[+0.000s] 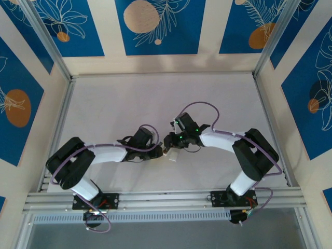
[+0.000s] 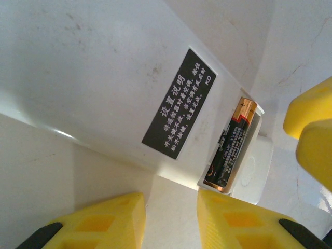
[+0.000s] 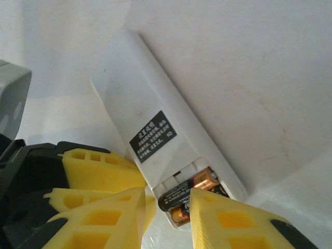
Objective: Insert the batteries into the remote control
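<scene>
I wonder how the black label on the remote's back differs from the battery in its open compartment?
The label is a flat rectangle; the battery is a cylinder. The label sits flush on the remote control's back, while the battery lies sunk in the compartment at its end. The label is black with white characters; the battery also has a gold end. Both are dark, carry small print and lie parallel.
</scene>
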You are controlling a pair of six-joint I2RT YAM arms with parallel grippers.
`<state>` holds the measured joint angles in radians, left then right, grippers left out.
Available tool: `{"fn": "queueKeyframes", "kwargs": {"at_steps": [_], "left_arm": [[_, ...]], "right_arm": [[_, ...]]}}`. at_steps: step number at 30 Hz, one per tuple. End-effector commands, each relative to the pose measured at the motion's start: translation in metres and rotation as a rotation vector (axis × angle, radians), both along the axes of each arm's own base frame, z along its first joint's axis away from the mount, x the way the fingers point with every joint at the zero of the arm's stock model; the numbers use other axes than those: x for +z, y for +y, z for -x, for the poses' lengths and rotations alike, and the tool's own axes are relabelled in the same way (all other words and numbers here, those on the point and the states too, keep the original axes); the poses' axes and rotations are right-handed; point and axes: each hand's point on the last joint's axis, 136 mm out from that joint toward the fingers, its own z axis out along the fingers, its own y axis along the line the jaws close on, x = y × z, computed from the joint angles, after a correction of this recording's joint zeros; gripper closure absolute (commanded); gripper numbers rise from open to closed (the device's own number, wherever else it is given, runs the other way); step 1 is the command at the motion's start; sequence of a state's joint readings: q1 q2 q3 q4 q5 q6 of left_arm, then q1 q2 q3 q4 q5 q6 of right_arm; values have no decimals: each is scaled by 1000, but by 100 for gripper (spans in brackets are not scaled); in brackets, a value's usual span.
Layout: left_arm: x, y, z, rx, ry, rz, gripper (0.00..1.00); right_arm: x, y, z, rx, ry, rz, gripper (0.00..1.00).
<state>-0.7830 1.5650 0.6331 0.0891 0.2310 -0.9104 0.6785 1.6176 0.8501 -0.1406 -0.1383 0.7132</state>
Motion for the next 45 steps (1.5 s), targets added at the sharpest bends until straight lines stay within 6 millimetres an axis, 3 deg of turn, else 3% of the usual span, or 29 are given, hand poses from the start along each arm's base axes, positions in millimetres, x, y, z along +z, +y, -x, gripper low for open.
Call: {"fn": "queueKeyframes", "kwargs": {"at_steps": [1,17,27,45], "left_arm": [[4,1,-5,17,-31,3,67],[55,-9,-15,-240,-320,-164,73],[44,-18,-20,-432,-419,-364,75],[21,-31,-18,-551,-386,-414,75]], "right_arm": [[-3,-8,8,-69,89,16,70],[-9,-34,2,-185,138,22,70],[-3,-55,4,-227,121,-9,70],[-9,-63,7,-243,135,-7,70]]}}
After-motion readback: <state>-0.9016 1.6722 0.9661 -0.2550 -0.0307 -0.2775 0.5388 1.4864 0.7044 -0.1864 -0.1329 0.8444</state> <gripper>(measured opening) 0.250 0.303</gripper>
